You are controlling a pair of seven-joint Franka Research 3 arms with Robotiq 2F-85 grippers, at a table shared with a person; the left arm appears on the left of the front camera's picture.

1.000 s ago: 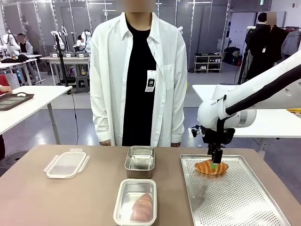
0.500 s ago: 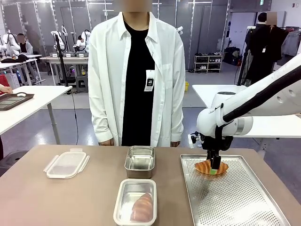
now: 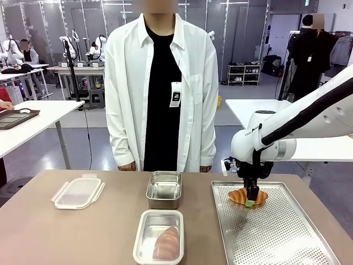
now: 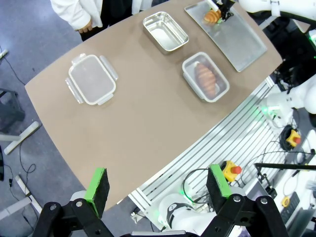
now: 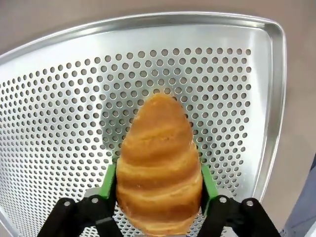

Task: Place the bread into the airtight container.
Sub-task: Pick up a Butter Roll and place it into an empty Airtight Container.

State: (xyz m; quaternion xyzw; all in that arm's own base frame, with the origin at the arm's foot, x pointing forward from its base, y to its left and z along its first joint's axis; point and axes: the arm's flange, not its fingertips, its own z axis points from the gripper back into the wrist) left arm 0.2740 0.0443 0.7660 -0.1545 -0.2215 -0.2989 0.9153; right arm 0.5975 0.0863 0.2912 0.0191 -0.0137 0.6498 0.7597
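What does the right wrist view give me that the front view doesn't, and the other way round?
Right wrist, not front: both green pads pressed against the flanks of the croissant, so the right gripper looks closed on it. Front, not right wrist: the empty steel container, the nearer container already holding a second croissant, the clear lid, the person. Both: the croissant lying on the perforated tray, not yet lifted.
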